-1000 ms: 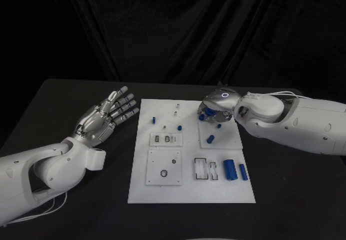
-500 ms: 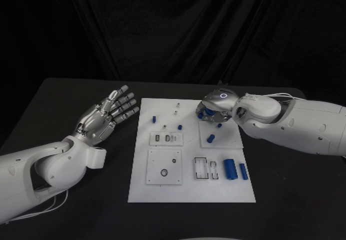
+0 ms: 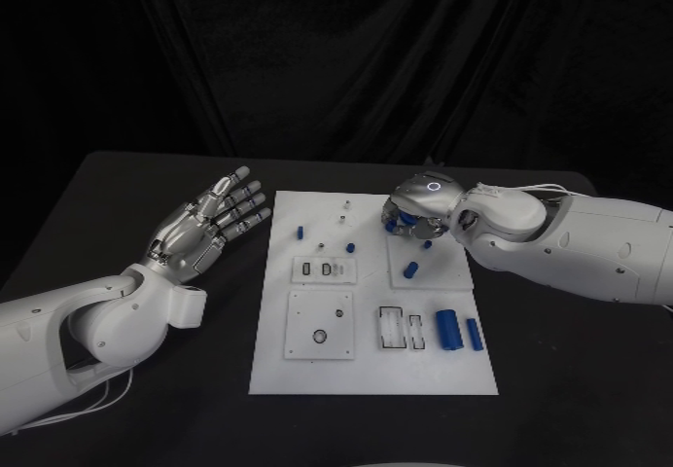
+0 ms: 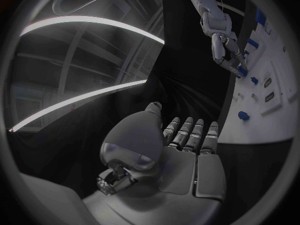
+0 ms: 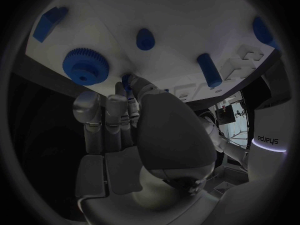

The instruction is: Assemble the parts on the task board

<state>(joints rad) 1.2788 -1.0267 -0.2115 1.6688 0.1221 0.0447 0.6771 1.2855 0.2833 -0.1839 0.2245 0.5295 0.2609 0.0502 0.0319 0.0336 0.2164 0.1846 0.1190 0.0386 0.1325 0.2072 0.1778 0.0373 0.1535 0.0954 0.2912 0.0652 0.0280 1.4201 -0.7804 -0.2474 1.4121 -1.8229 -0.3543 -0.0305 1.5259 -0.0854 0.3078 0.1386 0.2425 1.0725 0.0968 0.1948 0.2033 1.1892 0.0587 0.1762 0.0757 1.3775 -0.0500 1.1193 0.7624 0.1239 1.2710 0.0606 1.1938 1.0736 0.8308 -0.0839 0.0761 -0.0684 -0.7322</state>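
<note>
The white task board (image 3: 368,375) lies in the middle of the black table. My right hand (image 3: 421,206) hovers over the board's far right corner, pinching a small blue part (image 3: 391,226) at its fingertips; the right wrist view shows that small blue part (image 5: 127,80) between thumb and finger, close to a blue gear (image 5: 85,65) on the board. My left hand (image 3: 210,222) is held open, palm up, fingers spread, just left of the board and holding nothing. A blue peg (image 3: 299,233) stands near the board's left edge.
Two blue cylinders (image 3: 447,331) lie side by side at the board's near right, beside a slotted white block (image 3: 399,329). Another blue piece (image 3: 409,269) sits just below my right hand. A square plate (image 3: 320,325) occupies the near left.
My right hand has drifted slightly to the left and just closed on the small blue part. The left hand has not moved.
</note>
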